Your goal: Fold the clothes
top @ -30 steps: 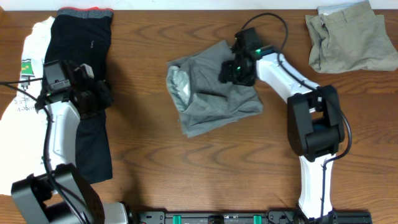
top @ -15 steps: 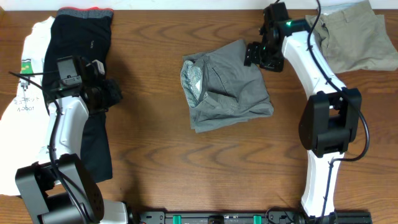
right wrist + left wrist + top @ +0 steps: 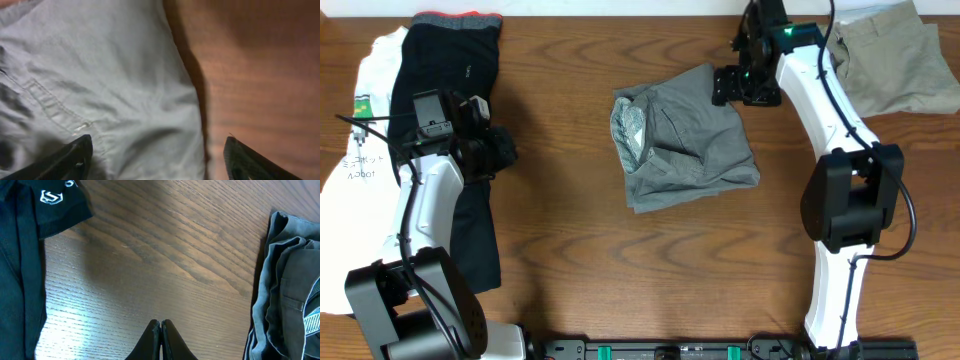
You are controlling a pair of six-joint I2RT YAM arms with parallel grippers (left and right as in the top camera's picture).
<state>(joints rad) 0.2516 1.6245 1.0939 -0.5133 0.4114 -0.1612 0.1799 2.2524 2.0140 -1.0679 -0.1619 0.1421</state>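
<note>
Right hand [image 3: 740, 87] hangs spread wide and empty over the far right corner of the grey shorts [image 3: 685, 140], whose cloth fills the space under and between its fingers in the wrist view, with bare table [image 3: 570, 250] just off to its right. Left hand [image 3: 161, 339] is pressed together, holding nothing, low over bare wood, with the black trousers [image 3: 450, 80] at its left and the shorts well off to its right. I judge the shorts to be mid-fold: they lie as a lumpy, roughly squared bundle, one pocket lining showing at the edge nearest my left hand. The next move calls for pinching a corner under my right hand and carrying it across, flattening as I go. A small white emblem [image 3: 50, 196] on the trousers and dark writing on the T-shirt [image 3: 365, 100] are too small to read.
</note>
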